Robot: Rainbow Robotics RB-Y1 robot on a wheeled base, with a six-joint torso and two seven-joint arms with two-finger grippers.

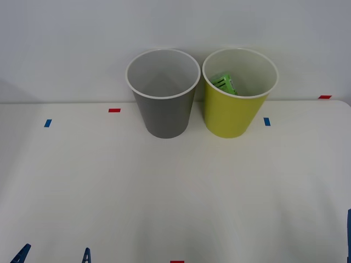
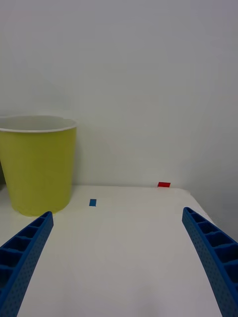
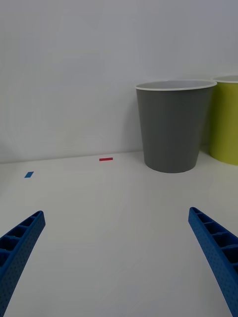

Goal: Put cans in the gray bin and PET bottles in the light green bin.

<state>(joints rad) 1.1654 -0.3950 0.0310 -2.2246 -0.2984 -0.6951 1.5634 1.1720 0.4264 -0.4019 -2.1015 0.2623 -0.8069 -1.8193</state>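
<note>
The gray bin (image 1: pixel 164 116) stands at the back of the white table, and the light green bin (image 1: pixel 236 115) stands close on its right. A PET bottle (image 1: pixel 224 83) with a bright green label lies inside the light green bin, leaning on its wall. Cans are out of view. My left gripper (image 1: pixel 54 255) is open at the table's near left edge, facing the gray bin (image 3: pixel 172 129) from far off. My right gripper (image 2: pixel 117 214) is open well above the table at the near right, with the light green bin (image 2: pixel 38 168) ahead of it. Both are empty.
Small red tape marks (image 1: pixel 114 110) and blue tape marks (image 1: pixel 266 121) dot the table (image 1: pixel 175 192). A white wall rises right behind the bins. The table's rounded far right corner (image 1: pixel 344 104) lies near a red mark (image 2: pixel 163 184).
</note>
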